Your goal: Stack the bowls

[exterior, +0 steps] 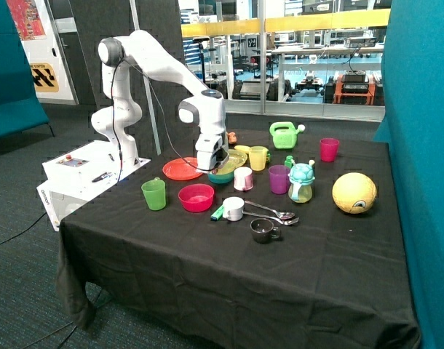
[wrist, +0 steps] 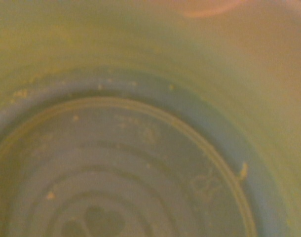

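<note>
Bowls first, going left to right across the black-clothed table (exterior: 207, 291): pink-red bowl (exterior: 196, 197) sits alone nr the front, between the green cup (exterior: 154, 194) and a small white cup (exterior: 234, 208), just in front of the orange-red plate (exterior: 181, 169). Next, the gripper (exterior: 220, 166) is down at a blue bowl (exterior: 222, 177), w/ a pale yellow bowl (exterior: 234, 161) seeming to sit in or on it. Can't tell exactly how they nest, arm hides part. Fingers: can't tell whether open or closed; outside view blocks them, wrist view shows none.

Wrist view is filled by a bowl's inside (wrist: 140, 148): yellowish wall, ringed floor, heart mark at centre, so camera is v. close above it.

Handling, as judgement: thin moulded plastic, so light, stiff, not fragile, prob. slippery on the smooth wall. Best grip looks like the rim, one finger inside, one outside.

Orientation: all three look upright, mouths up, axis vertical. Round, so no real long axis; any rim point looks as good as another.

Pink-red bowl not yet stacked.
</note>
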You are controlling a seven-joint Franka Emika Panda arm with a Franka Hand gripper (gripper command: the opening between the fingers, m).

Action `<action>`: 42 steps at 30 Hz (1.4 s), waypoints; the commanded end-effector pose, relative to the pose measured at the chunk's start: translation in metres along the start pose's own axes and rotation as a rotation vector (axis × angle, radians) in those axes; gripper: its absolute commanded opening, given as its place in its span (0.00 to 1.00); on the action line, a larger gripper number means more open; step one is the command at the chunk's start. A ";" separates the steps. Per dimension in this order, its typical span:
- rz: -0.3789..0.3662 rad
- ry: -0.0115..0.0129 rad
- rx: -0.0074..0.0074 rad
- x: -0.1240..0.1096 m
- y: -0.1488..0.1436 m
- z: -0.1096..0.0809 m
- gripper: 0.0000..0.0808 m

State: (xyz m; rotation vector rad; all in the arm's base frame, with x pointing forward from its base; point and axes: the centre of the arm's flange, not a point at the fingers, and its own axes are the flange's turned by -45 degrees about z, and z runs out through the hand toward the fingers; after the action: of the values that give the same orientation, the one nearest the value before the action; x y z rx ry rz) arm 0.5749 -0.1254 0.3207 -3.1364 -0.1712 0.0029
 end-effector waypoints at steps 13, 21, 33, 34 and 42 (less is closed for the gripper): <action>-0.012 0.0018 -0.0006 -0.008 0.003 -0.001 0.28; -0.024 0.0018 -0.0006 -0.008 -0.004 0.000 0.38; -0.030 0.0018 -0.0006 -0.006 -0.007 0.004 0.53; -0.030 0.0018 -0.0006 -0.006 -0.007 0.004 0.54; -0.029 0.0018 -0.0006 -0.002 -0.007 0.007 0.74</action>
State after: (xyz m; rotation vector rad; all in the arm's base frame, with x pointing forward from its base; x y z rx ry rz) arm 0.5675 -0.1196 0.3172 -3.1332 -0.2171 -0.0080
